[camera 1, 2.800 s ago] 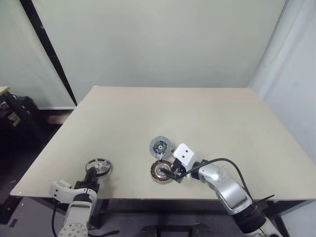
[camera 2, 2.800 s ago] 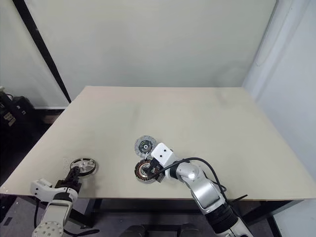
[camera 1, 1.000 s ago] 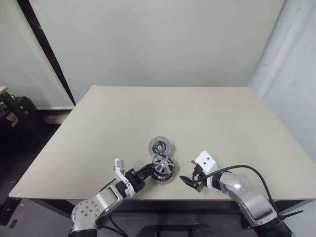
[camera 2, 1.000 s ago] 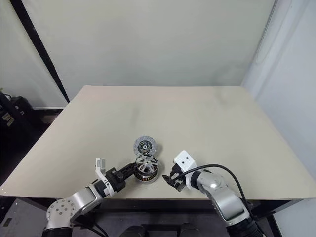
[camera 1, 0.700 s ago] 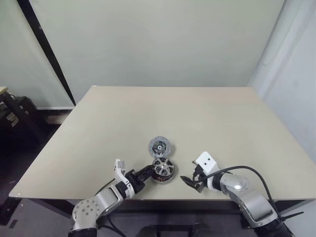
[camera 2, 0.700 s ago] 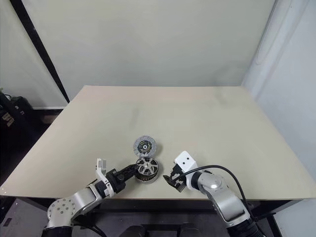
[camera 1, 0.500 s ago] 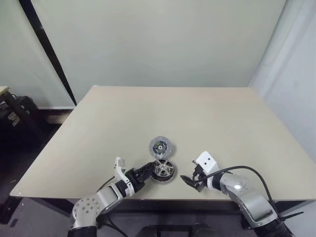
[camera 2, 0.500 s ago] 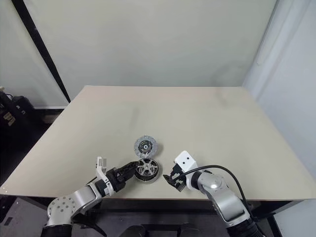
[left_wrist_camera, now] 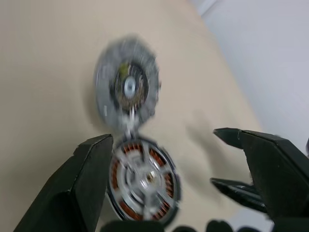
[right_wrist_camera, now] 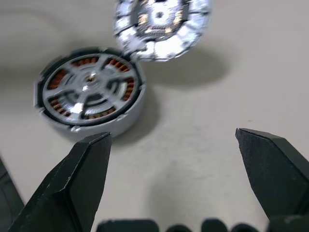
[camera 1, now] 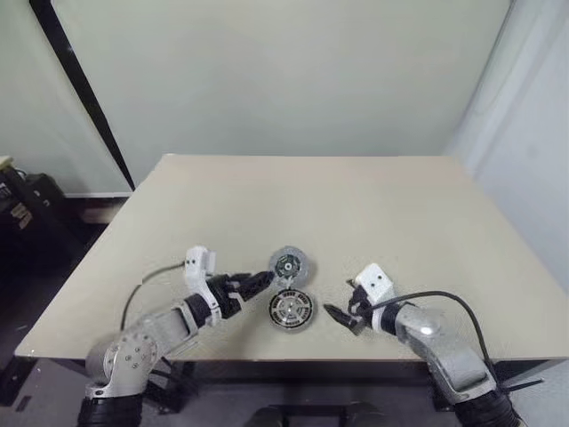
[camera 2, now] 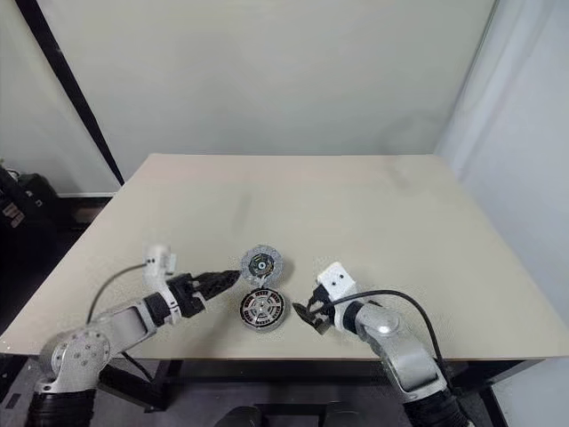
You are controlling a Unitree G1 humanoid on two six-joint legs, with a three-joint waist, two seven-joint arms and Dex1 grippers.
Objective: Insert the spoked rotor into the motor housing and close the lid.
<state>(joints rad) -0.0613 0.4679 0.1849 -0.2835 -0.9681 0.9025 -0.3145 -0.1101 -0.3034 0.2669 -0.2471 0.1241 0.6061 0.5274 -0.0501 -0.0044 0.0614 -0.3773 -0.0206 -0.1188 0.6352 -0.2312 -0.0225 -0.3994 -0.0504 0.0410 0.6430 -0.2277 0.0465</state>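
Lower centre of head view: motor housing [camera 1: 291, 310] on table [camera 1: 400, 222], spoked rotor [right_wrist_camera: 88, 93] seated inside, copper windings visible between spokes. Right gripper [camera 1: 335, 316] just right of housing, fingers spread wide, empty. Left gripper [camera 1: 260, 281] left of and above housing, fingers apart, holding nothing. Lid [camera 1: 290, 263] swung open, tilted up beyond housing, joined at rim.

Left arm: seen at lower left of the head view, reaching toward frame centre; left gripper [camera 1: 262, 281] is held with fingers spread wide, nothing gripped.

Right arm: seen at lower right, angled toward centre; right gripper [camera 1: 335, 316] is likewise spread wide and empty.
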